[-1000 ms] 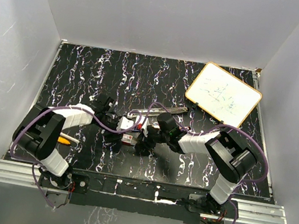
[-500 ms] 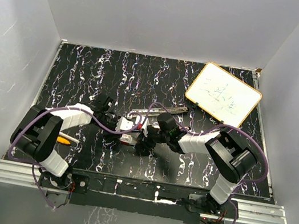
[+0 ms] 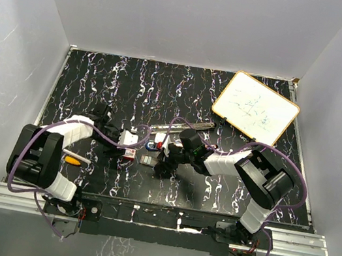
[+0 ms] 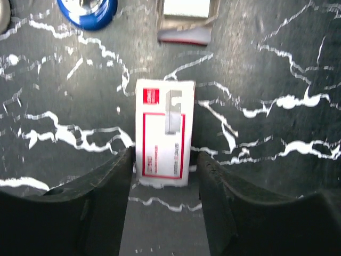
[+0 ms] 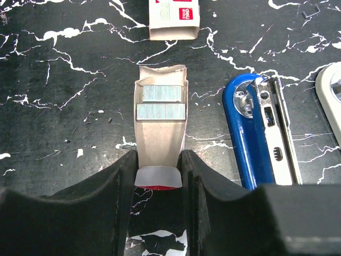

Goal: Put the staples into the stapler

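So the box has just come apart: a second ago sleeve and tray sat together mid-counter, and now the left arm has slid the red-and-white sleeve off to the left. The tray is out in the open, just right of the sleeve and a touch nearer. Two strips of staples are lying in the tray in plain sight, so they're finally reachable. The right end effector is clamped on the tray's near end, a finger pressed to each side. The left end effector has its fingers snug on either side of the sleeve, but I honestly can't tell if it's squeezing or just letting go. The stapler lies open on the counter just beyond the tray, rail up. I'd guess picking up a strip comes next.
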`<state>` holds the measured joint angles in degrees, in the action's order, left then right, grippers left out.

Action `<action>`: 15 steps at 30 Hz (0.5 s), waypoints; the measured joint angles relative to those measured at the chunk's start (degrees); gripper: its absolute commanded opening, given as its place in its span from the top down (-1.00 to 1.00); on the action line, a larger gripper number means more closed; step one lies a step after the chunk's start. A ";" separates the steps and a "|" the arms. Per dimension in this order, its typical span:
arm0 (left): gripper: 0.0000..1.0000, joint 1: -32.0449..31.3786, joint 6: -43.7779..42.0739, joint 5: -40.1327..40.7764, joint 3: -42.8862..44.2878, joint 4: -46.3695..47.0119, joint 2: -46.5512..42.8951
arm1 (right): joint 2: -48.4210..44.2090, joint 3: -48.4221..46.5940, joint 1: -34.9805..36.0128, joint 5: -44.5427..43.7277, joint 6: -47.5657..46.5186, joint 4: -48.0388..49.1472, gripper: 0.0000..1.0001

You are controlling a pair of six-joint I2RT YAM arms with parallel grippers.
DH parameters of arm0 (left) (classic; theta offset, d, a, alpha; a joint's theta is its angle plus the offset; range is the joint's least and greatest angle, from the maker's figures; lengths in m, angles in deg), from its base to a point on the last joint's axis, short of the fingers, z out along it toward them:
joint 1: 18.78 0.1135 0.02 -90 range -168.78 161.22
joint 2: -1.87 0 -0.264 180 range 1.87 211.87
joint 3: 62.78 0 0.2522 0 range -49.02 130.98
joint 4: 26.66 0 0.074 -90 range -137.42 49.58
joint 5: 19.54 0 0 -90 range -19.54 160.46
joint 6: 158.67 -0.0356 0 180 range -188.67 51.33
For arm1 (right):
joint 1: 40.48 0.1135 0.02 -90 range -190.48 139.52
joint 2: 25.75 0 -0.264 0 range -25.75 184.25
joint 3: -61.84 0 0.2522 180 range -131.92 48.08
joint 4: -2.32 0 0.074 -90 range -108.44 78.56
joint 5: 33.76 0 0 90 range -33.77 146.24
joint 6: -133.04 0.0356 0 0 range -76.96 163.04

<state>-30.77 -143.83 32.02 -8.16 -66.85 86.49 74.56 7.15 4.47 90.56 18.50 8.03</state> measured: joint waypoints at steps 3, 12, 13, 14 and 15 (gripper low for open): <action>-0.38 2.25 -2.27 0.70 -0.02 -2.25 -0.79 | -0.15 0.00 0.24 0.17 0.02 -0.44 -0.08; -0.39 2.91 8.83 -2.14 2.19 -2.32 -8.63 | -3.26 -1.84 1.44 -1.40 3.98 -9.55 -0.42; -0.35 2.91 10.54 -2.93 2.99 -2.29 -9.05 | -3.91 -1.92 1.40 -1.75 4.37 -11.06 -0.42; -0.32 2.82 12.90 -3.93 4.02 -2.23 -9.33 | -4.46 -2.05 1.27 -1.95 4.72 -12.44 -0.42; -0.29 2.45 15.28 -4.74 4.92 -2.03 -9.49 | -5.20 -2.16 1.01 -2.05 5.05 -13.84 -0.42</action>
<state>-28.32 -128.55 27.28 -3.24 -68.89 77.00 69.36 4.98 5.48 88.51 23.55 -5.81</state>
